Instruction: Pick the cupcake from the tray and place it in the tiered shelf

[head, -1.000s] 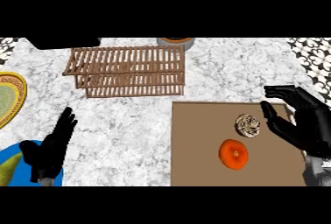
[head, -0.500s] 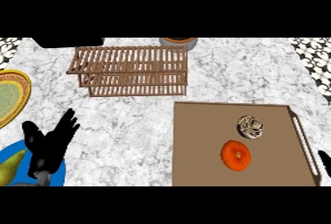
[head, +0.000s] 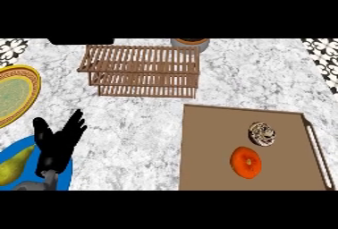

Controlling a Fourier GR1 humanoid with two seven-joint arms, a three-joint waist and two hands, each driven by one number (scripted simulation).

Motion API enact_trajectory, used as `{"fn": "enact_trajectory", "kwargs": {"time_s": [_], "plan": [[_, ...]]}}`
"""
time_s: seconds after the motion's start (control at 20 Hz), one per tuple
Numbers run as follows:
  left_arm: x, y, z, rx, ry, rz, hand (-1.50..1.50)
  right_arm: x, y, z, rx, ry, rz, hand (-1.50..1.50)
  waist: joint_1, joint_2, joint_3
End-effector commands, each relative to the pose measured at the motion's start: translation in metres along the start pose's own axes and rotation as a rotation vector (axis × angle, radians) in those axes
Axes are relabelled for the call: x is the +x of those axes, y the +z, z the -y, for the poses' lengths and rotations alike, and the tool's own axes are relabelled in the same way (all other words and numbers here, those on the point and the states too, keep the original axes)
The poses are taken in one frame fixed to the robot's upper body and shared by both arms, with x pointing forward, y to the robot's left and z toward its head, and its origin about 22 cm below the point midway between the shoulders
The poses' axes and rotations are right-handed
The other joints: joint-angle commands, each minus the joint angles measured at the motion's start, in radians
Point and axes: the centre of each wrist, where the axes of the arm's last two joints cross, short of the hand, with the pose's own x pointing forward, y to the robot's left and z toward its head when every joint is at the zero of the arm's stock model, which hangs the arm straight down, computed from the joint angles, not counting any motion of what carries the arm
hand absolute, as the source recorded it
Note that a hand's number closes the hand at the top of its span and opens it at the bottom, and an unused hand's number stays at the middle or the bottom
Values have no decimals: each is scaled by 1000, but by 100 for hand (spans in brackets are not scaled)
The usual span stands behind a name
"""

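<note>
1. The bench (head: 132, 134), topped in grey-white marble, is carrying every item noted below.
2. The tray (head: 204, 134), brown and rectangular with a pale rail along its right side, is lying at the bench's near right corner, with its near end running out of view.
3. The cupcake (head: 264, 133), the task's item, is sitting on the tray in its far right part, more than its own width from the pale rail. Its top is showing dark and light swirls.
4. An orange round item (head: 246, 162) is lying on the tray just beside the cupcake, on its near side and slightly to the left. Whether the two are touching cannot be told.
5. The tiered shelf (head: 142, 76), wooden with slatted levels, is standing toward the bench's far edge, left of centre, well apart from the tray and the cupcake.
6. A round vessel (head: 190, 42) is standing at the far edge, just behind the shelf's right end, and is showing only in part.
7. The left hand (head: 58, 143) is resting near the bench's near left corner, well apart from the cupcake. Its fingers are straight, spread wide and pointing toward the far edge, and it is holding nothing.
8. A blue plate (head: 29, 172) is lying at the near left corner, partly under that hand, and is carrying a pear (head: 13, 166).
9. A yellow-rimmed green plate (head: 16, 96) is lying at the bench's left edge, cut off by the view.
</note>
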Motion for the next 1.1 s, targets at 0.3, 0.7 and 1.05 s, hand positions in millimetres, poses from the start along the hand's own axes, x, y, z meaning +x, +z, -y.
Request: {"fn": "enact_trajectory", "kwargs": {"time_s": [0.3,0.7,1.05], "plan": [[9,-10,7,-23,-12,-11,0,96,-10,-19,-19,149,-191,-150,33,7,-2],[-2,-6,10,-58,-20,-10,0,106,-50,-76,-54,287,-333,-150,40,5,0],[-6,-13,11,-27,-10,13,0,115,-59,-119,58,377,-408,-150,31,4,0]]}}
